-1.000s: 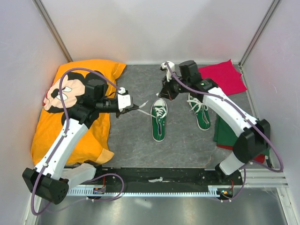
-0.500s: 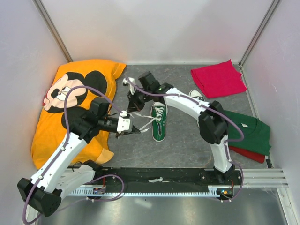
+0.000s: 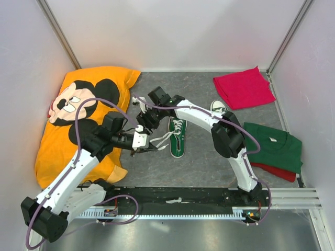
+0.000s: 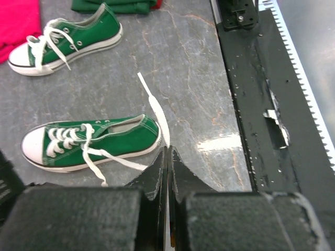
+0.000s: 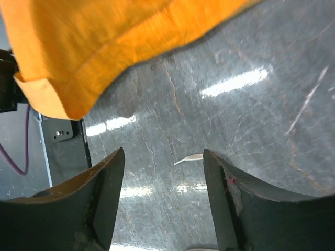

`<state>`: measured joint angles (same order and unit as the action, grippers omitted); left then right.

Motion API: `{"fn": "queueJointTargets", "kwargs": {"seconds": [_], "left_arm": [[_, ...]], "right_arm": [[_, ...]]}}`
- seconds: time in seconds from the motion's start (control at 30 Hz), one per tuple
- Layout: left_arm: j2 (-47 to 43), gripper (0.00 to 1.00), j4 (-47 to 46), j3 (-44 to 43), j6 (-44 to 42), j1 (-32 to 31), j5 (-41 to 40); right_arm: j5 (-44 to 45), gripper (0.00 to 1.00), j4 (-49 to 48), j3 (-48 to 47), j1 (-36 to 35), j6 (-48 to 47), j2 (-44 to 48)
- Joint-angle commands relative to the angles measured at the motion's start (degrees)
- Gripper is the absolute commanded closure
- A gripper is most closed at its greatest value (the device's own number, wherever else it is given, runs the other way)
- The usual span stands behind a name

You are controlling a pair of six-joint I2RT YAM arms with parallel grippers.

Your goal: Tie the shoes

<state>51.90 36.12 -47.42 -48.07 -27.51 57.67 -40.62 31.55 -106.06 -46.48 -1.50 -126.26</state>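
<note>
One lace (image 4: 157,112) of the shoe (image 4: 89,144) is clamped in our left end effector (image 4: 167,157), likely for tension, while our right end effector (image 5: 163,172) hangs spread and empty.

l claw (image 4: 167,152) pinched shut, r claw (image 5: 163,151) spread apart, both arms bent inward, claws near together.
</note>
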Motion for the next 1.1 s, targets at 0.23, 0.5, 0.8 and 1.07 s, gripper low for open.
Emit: {"fn": "queueJointTargets", "kwargs": {"seconds": [0.23, 0.5, 0.8, 1.07], "left_arm": [[13.2, 0.98, -24.8, -7.5, 16.5, 1.4, -4.9], [40.5, 0.99, -35.3, -26.0, 39.7, 8.5, -5.9], [61.6, 0.98, -33.7, -39.4, 57.3, 12.8, -11.0], [66.3, 0.98, -33.7, -37.9, 62.0, 14.0, -13.3]], "right_arm": [[5.1, 0.25, 7.0, -1.6, 12.8, -0.2, 16.3], [11.0, 0.26, -4.6, 23.6, 19.0, -10.6, 36.1], [17.2, 0.27, -5.4, 25.3, 7.6, -23.5, 31.8], [16.3, 0.36, -5.8, 17.7, 0.0, -31.6, 19.7]]}}
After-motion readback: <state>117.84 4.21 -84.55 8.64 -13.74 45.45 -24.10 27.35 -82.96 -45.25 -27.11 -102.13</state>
